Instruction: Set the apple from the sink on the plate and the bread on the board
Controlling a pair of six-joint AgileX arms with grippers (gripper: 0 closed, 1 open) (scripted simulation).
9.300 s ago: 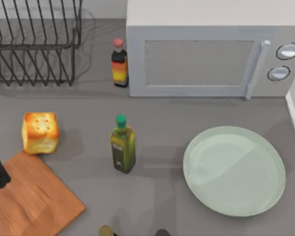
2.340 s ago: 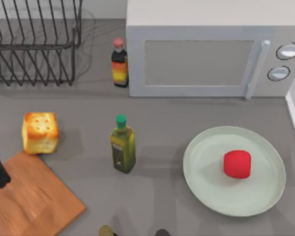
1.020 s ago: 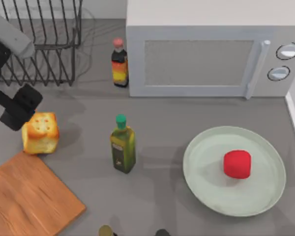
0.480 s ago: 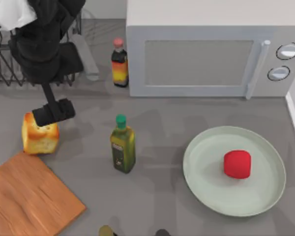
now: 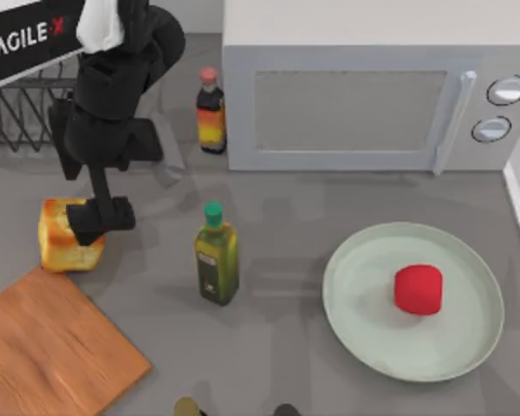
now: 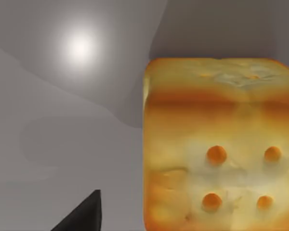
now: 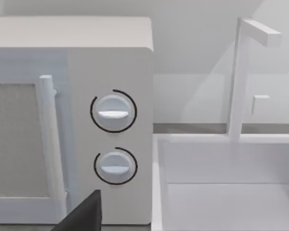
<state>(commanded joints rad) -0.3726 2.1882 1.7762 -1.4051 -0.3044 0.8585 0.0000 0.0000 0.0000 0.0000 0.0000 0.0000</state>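
- The left gripper (image 5: pixel 101 218) hovered over the right half of the bread (image 5: pixel 68 236); the jaw state could not be determined.
- The bread sat on the grey table (image 5: pixel 277 217), touching the far corner of the board (image 5: pixel 52 347).
- The apple (image 5: pixel 418 289) lay on the plate (image 5: pixel 364 338), right of the oil bottle (image 5: pixel 216 256).
- The right wrist view faced the microwave (image 7: pixel 72 120) and the sink (image 7: pixel 221 192).

I see a grey counter (image 5: pixel 329 199) bearing a white microwave (image 5: pixel 373 87); left of it a wire rack (image 5: pixel 26 121), right of it a white sink (image 7: pixel 221 192).
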